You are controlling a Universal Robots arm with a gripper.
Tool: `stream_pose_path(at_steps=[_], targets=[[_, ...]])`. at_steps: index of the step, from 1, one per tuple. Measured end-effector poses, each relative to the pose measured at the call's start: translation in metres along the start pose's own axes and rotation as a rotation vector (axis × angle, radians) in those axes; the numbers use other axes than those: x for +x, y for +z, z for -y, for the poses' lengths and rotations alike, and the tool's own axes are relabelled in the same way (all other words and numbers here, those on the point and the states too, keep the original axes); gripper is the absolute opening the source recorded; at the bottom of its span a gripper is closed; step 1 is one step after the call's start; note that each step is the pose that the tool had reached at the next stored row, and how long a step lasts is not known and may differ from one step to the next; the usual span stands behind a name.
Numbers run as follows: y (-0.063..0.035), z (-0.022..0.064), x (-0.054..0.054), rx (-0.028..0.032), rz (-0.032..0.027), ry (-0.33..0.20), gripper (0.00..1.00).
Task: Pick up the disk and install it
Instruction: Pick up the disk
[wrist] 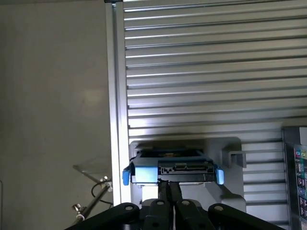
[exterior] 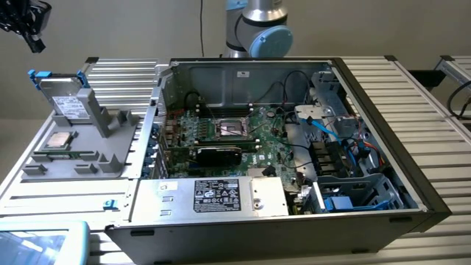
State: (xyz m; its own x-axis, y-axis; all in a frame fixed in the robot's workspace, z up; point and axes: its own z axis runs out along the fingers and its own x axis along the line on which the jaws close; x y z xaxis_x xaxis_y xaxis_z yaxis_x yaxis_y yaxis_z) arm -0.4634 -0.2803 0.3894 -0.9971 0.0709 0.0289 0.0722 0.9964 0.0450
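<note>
The disk (exterior: 65, 99) stands on edge in a grey holder (exterior: 88, 143) on the exterior view's left, its silver body and white label framed by a blue carrier. In the wrist view the disk (wrist: 172, 171) appears edge-on, blue tabs at both ends, seated in the grey holder (wrist: 230, 158). My gripper (exterior: 34, 45) hangs well above the disk, apart from it. Its two fingers (wrist: 163, 194) are pressed together with nothing between them, so the gripper (wrist: 169, 188) is shut and holds nothing.
An open computer case (exterior: 294, 143) with motherboard, cables and a blue drive bay (exterior: 353, 199) fills the middle. A silver box with a black label (exterior: 213, 196) sits at its front. A small CPU chip (exterior: 59, 141) lies on the grey holder. Ribbed aluminium table (wrist: 211, 72) lies around.
</note>
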Motion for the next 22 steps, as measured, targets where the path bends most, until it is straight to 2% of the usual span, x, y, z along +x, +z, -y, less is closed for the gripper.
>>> stream_pose_path(at_steps=[4, 7, 8, 22], targets=[[0.0, 0.0, 0.0, 0.0, 0.0, 0.0, 0.11], [0.0002, -0.0009, 0.0027, -0.0003, 0.0064, -0.004, 0.11], [0.0004, -0.001, 0.0027, -0.0001, 0.0063, -0.015, 0.11], [0.0013, -0.001, 0.0028, 0.0064, -0.0053, -0.269, 0.11]])
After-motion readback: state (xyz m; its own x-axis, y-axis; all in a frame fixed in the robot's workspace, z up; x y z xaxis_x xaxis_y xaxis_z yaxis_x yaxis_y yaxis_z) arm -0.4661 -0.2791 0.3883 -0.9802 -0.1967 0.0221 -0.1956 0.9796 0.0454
